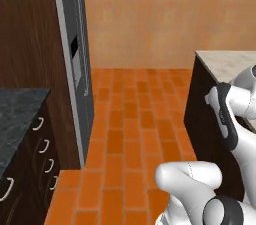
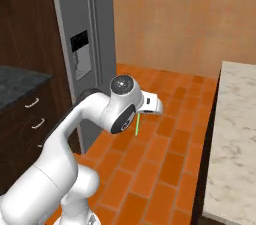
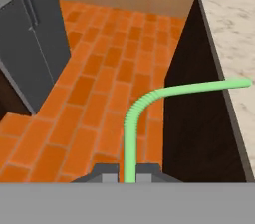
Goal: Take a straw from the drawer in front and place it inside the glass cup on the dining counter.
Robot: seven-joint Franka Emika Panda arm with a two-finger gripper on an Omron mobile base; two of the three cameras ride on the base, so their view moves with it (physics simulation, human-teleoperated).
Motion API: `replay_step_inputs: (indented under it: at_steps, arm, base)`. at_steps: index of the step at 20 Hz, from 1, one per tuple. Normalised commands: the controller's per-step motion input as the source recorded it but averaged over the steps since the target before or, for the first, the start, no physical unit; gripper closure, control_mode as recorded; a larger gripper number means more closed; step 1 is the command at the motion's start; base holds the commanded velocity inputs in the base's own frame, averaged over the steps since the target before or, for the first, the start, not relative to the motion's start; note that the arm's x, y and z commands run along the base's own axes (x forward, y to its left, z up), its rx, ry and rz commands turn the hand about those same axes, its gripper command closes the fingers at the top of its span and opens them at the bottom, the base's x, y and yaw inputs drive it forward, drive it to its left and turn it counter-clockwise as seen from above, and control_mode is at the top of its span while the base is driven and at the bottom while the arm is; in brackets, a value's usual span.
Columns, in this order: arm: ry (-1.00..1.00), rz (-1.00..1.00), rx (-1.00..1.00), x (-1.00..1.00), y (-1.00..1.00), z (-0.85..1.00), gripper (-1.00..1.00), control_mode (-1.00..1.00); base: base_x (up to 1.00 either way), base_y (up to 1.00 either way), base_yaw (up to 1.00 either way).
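One straw (image 3: 130,133), bright green, is clamped between the two dark fingers (image 3: 106,172) of the gripper (image 3: 126,173); the fingers are closed against its lower shaft. In the hand view the straw rises from the fingers, passes through a ribbed bend and runs on toward the edge of the dining counter (image 3: 234,39), its tip seen against the pale marble top. Whether the tip touches that table surface cannot be determined from this angle. In the right base view the straw (image 2: 137,125) shows as a short green line hanging below the hand, over the orange brick floor (image 2: 165,154), with the arm held between the refrigerator (image 2: 80,44) and the dining counter (image 2: 235,134).

One grey refrigerator stands at left, with two vertical bar handles and one dispenser panel. Beside it, one dark speckled worktop (image 1: 15,114) carries wooden drawers (image 1: 35,154); five curved silver handles are countable in the left base view, all fronts apparently shut.
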Motion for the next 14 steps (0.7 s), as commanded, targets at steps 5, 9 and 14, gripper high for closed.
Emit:
replay_step_inputs:
  at_steps: [5, 9, 14]
  arm:
    - [0.0, 0.0, 0.0, 0.0, 0.0, 0.0, 1.0, 1.0]
    - [0.0, 0.0, 0.0, 0.0, 0.0, 0.0, 1.0, 1.0]
    - [0.0, 0.0, 0.0, 0.0, 0.0, 0.0, 1.0, 1.0]
  base:
    - [1.0, 0.13, -0.36]
    - [1.0, 0.21, -0.36]
    - [0.99, 0.35, -0.36]
